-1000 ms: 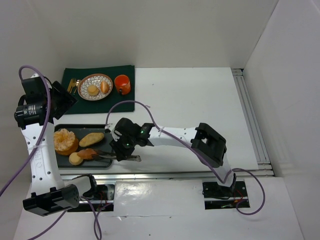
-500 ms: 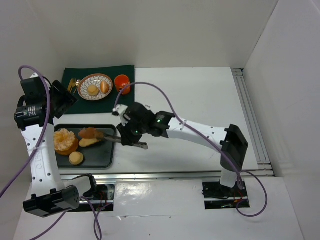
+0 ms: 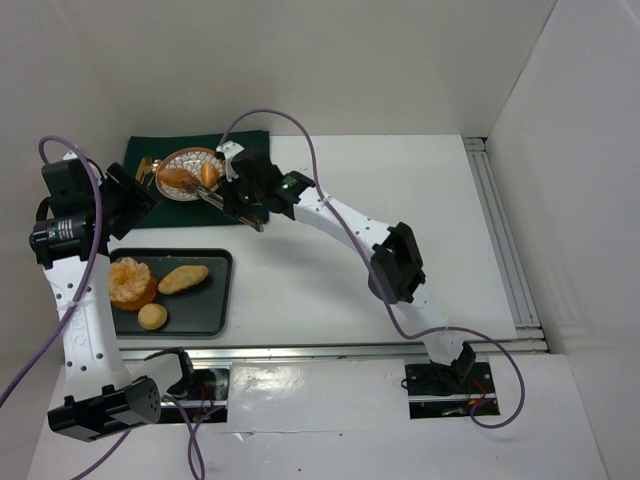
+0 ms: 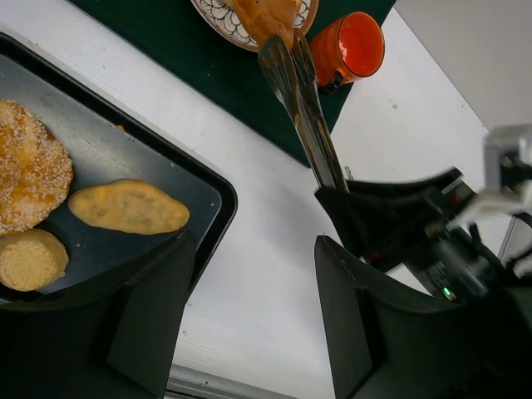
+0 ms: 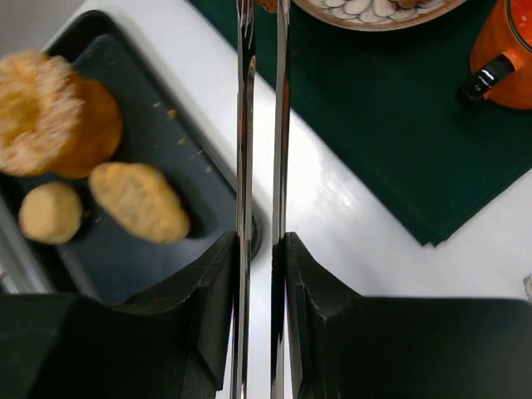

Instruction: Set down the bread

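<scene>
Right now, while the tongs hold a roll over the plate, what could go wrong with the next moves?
1. The plate already carries an oval roll, so the reddish-brown roll in the tongs may land on bread and tumble onto the green mat.
2. The orange cup stands close beside the tongs; the right claw might knock it when pulling back.

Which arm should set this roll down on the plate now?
Right. The right pincer grips the tongs, which hold a reddish-brown roll over the patterned plate. The left pincer hangs open, with no tool.
</scene>
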